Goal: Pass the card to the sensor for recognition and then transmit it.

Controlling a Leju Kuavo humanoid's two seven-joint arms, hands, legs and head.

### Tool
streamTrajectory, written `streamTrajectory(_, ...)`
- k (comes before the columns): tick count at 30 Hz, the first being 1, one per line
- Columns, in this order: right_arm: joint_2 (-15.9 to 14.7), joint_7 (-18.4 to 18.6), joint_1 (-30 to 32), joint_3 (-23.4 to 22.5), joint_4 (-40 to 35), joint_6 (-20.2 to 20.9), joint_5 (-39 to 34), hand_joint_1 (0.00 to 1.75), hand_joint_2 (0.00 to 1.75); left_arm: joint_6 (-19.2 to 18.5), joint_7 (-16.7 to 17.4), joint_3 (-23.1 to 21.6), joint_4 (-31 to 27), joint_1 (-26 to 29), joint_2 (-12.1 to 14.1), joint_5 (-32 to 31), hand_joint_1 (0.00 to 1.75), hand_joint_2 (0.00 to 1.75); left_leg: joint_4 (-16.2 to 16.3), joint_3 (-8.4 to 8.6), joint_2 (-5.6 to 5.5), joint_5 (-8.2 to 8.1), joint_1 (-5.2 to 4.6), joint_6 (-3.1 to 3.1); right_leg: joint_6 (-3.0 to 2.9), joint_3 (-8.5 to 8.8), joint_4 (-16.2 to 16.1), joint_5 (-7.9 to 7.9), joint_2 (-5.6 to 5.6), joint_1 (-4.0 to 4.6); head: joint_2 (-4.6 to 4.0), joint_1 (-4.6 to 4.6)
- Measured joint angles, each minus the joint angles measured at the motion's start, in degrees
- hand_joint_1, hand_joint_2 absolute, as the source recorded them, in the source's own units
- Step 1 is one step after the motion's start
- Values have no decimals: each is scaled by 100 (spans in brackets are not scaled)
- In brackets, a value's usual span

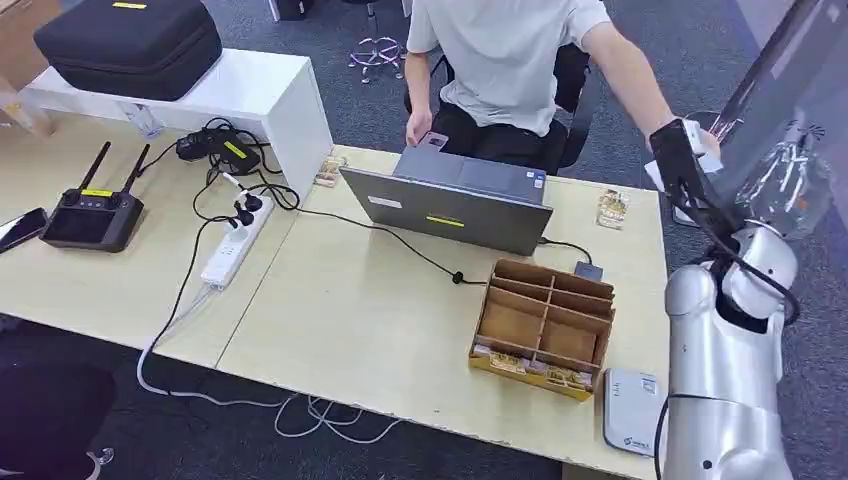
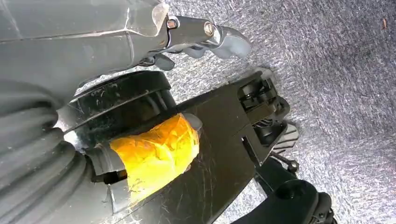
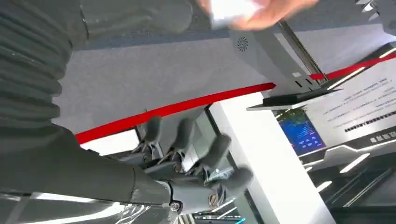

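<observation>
A long pale wooden desk (image 1: 350,320) is stretching across the head view, with a broad bare stretch lying open between the white power strip (image 1: 235,245) and the brown cardboard divider box (image 1: 545,325). A person in a white T-shirt (image 1: 510,60) is sitting at the far edge behind an open grey laptop (image 1: 450,205), reaching one arm out past the desk's right end. The silver right arm (image 1: 725,350) is rising beside the desk's near right corner, off its edge. The flat white card sensor (image 1: 630,410) is lying at that corner, just beside the box and close to the arm.

The right hand (image 1: 680,160) is being held up high beyond the desk's right end, well above the sensor. In the right wrist view it (image 3: 196,154) is spreading its fingers apart and gripping nothing. The small white card (image 3: 231,8), blurred, is sitting in the person's hand (image 3: 266,9), apart from the robot's fingertips.

The left hand (image 2: 205,37) is hanging over grey carpet; how far it is opening cannot be told.
</observation>
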Motion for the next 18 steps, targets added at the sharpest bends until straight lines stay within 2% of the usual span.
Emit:
streamTrajectory(7, 50, -208, 95, -42, -94, 0, 61, 0, 175, 22, 98, 0, 0, 11, 0, 0, 0, 175, 0, -2, 0, 0, -1, 0, 0, 0, 0, 0, -1, 0, 0, 0)
streamTrajectory(9, 66, -355, 157, -48, -162, -13, 46, 0, 175, 28, 114, 0, 0, 16, 0, 13, 0, 175, 0, -2, 0, 0, -1, 0, 0, 0, -1, 0, -1, 0, 0, 0)
streamTrajectory(11, 101, -698, 328, -33, -379, -77, -127, 0, 175, 63, 116, 2, 0, 23, -2, 70, 0, 175, 0, -2, -1, 0, 0, 0, 0, 0, -1, 0, -2, 0, 0, 0)
streamTrajectory(14, 175, -1245, 823, 131, -1063, -77, -478, 0, 175, 109, 107, 28, 0, 45, -11, 185, 0, 175, 0, -3, -3, -2, 0, 0, -1, -2, -1, -2, -3, 0, 0, 0)
streamTrajectory(15, 179, -1327, 1020, 208, -1297, -77, -555, 0, 175, 118, 107, 48, 0, 51, -11, 214, 0, 175, -1, -3, -3, -4, 1, 1, -1, -3, -2, -3, -3, 1, 0, -2)
streamTrajectory(18, 164, -1600, 2204, 624, -2601, -164, -791, 0, 175, 98, 63, 164, 0, 87, -17, 319, 0, 175, -1, -7, -25, -12, 10, -4, -8, 3, -5, -17, -28, 11, 0, 2)
